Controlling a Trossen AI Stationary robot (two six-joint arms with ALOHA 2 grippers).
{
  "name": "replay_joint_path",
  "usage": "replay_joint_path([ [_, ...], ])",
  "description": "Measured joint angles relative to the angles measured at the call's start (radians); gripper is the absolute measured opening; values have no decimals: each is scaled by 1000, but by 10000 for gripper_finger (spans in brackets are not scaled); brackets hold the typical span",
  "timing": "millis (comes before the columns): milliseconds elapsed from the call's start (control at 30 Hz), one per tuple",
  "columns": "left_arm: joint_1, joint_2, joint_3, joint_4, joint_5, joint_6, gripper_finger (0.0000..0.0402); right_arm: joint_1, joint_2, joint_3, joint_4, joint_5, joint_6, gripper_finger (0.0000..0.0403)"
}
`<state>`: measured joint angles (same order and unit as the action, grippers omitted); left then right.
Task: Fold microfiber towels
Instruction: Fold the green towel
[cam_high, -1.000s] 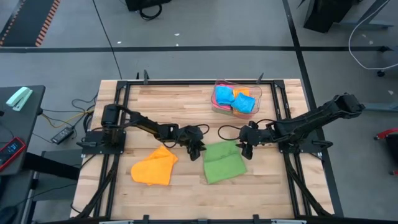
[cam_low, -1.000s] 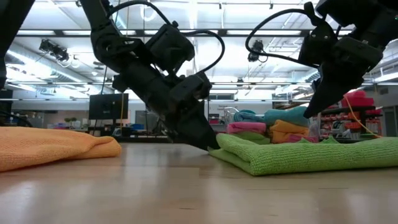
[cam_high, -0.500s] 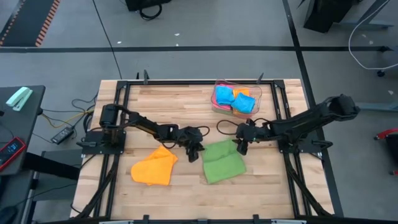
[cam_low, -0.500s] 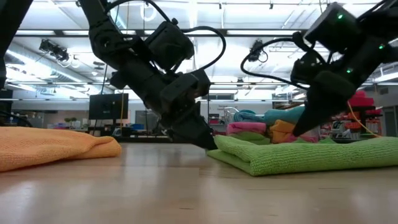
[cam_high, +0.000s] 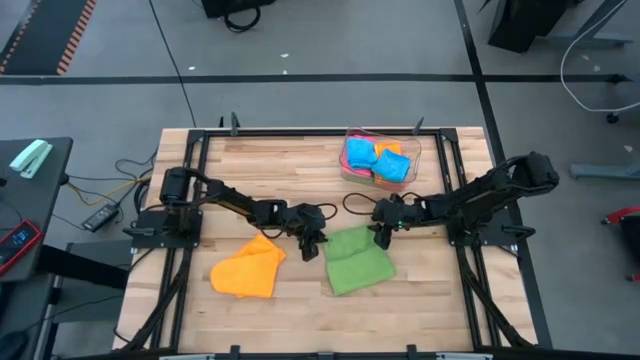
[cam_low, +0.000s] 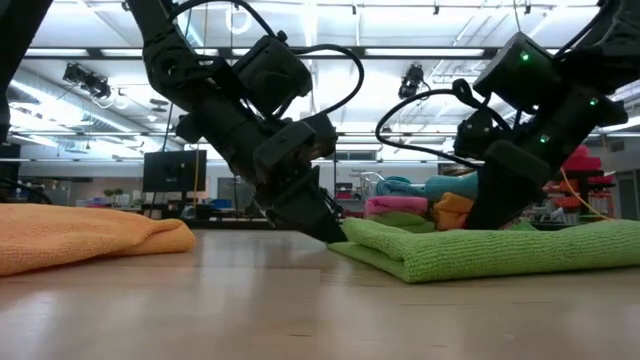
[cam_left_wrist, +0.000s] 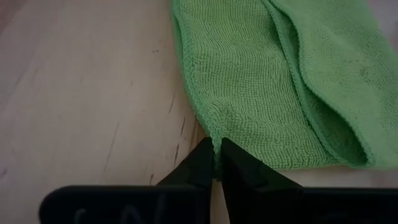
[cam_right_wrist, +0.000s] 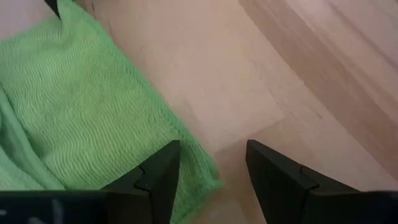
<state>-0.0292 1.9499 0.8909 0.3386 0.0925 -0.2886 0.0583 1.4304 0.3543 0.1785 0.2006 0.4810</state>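
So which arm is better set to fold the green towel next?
Probably the left. The left gripper is already pinched shut on a corner of the green towel, while the right gripper is open at the opposite corner, holding nothing.

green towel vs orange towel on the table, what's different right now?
The green towel lies near the table's middle, the orange towel to its left. The left gripper is shut on the green towel's corner and the open right gripper stands at another corner; no gripper touches the orange towel. The green towel looks flatter, the orange towel more rumpled. Both are folded over on the wooden table.
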Motion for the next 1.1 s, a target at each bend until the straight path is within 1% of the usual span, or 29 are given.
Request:
replay_joint_path([
  [100, 0, 0, 0, -1, -1, -1, 19, 13, 7, 0, -3, 4, 31, 167],
  [233, 0, 0, 0, -2, -2, -3, 12, 40, 5, 0, -26, -3, 54, 106],
  [367, 3, 0, 0, -2, -1, -3, 28, 62, 4, 0, -40, -18, 60, 45],
  [467, 13, 0, 0, -2, 1, -13, 36, 78, 4, 6, -49, -38, 57, 14],
  [567, 22, 0, 0, 9, -2, 3, 28, 86, -13, 23, -66, -65, 28, 8],
  [667, 35, -21, 1, 12, -5, 42, 12, 89, -60, 43, -148, -74, -17, 6],
  [800, 43, -91, 2, -18, 5, 134, 12, 88, -126, 65, -213, -50, -61, 5],
  [967, 42, -171, 4, -47, 10, 238, 33, 102, -192, 64, -260, -7, -94, 4],
  [1100, 30, -181, 5, -61, 9, 281, 24, 125, -238, 65, -257, 32, -116, 3],
])
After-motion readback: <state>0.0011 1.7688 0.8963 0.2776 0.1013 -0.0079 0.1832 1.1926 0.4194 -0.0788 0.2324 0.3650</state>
